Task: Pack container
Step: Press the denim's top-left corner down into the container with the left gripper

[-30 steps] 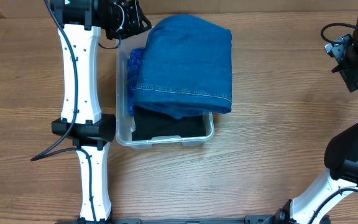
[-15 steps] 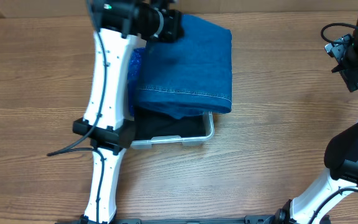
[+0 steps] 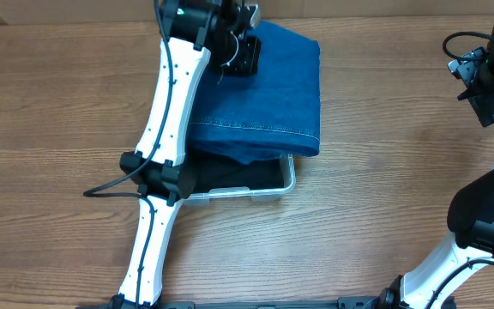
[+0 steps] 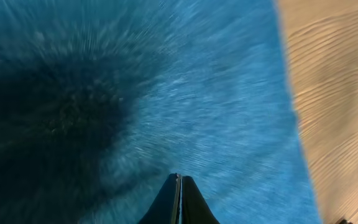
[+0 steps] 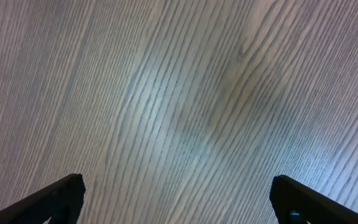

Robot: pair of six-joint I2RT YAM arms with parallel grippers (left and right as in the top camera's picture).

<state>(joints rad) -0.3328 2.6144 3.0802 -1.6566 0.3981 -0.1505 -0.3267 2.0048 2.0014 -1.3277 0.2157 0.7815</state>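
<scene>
At table centre-left, the clear rectangular plastic container (image 3: 286, 184) is seen, heaped with folded blue denim cloth (image 3: 273, 94) over black fabric (image 3: 238, 176). Left gripper (image 4: 180, 180) is pressed closed, empty, above the denim. Right gripper (image 5: 176, 186) is spread wide over the brown wooden table (image 3: 384, 172).

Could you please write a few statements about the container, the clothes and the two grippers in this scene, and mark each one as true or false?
1. The left gripper is shut, over the jeans. True.
2. The right gripper holds the jeans. False: it is open above the bare table and holds nothing.
3. The jeans lie flat inside the container, below its rim. False: they sit on top and hang over its right edge.
4. A black cloth lies in the container under the jeans. True.
</scene>
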